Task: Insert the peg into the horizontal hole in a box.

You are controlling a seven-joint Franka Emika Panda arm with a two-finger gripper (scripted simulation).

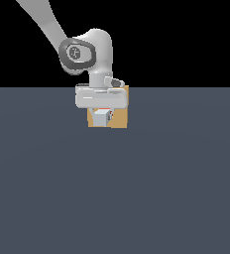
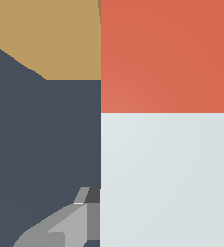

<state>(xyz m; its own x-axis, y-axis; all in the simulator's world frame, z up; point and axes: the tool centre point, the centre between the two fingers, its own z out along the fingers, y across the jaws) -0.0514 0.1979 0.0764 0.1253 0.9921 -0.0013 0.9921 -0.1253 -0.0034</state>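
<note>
Presently, the gripper (image 1: 102, 113) hangs low in front of the box (image 1: 120, 118), its pale hand body covering the upper part of the tan face in the exterior view. The peg (image 1: 101, 118) sits between the fingers, seen end-on as a small grey-white square with a thin strip of orange-red just above it. The fingers are closed against the peg's sides; the hand grips the peg. The hole cannot be made out in either view, being hidden behind the peg and hand.

The wrist view is filled largely by the peg (image 2: 168, 178), pale grey-white nearest the camera and orange-red at the far end. That orange-red end meets the tan surface of the box (image 2: 46, 38). One grey finger (image 2: 73, 224) lies against the pale part of the peg. The box stands on the dark grey floor (image 1: 115, 198).
</note>
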